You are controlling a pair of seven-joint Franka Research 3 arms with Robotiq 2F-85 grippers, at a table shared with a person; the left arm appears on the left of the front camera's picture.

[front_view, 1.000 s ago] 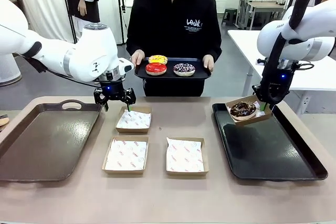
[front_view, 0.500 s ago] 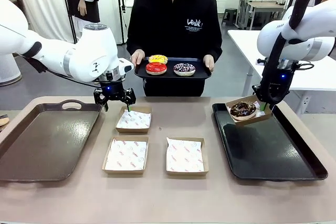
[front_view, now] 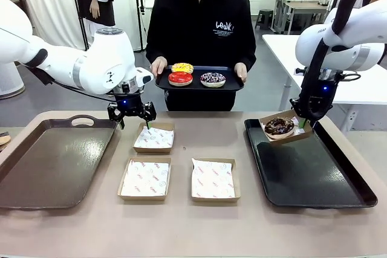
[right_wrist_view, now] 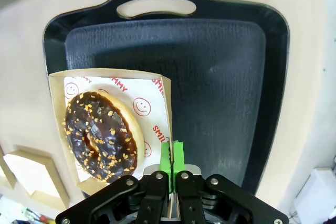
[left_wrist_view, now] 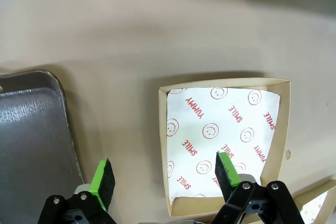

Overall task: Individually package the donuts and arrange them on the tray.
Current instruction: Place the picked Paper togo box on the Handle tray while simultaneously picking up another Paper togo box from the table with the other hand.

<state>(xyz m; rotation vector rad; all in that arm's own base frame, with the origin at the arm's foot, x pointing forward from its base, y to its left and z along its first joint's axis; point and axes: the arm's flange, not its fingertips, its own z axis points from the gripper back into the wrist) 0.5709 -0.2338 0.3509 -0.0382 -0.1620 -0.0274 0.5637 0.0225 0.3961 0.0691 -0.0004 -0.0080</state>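
The right fingers [right_wrist_view: 166, 156] are clenched on one wall of the box [right_wrist_view: 107, 72], with the chocolate donut [right_wrist_view: 121, 145] just beside them over the black tray [right_wrist_view: 220, 93], and the left fingers [left_wrist_view: 103, 181] are released, so a box held by one wall may tilt and spill the donut.

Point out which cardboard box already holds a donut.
The box pinched by the right gripper over the black tray: a chocolate donut sits in it. The three boxes on the table hold only printed paper.

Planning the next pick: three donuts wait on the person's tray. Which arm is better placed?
Probably left: the left pincer is open, over an empty lined box, near the person's tray. The right pincer is shut on the filled box with the chocolate donut, above the black tray.
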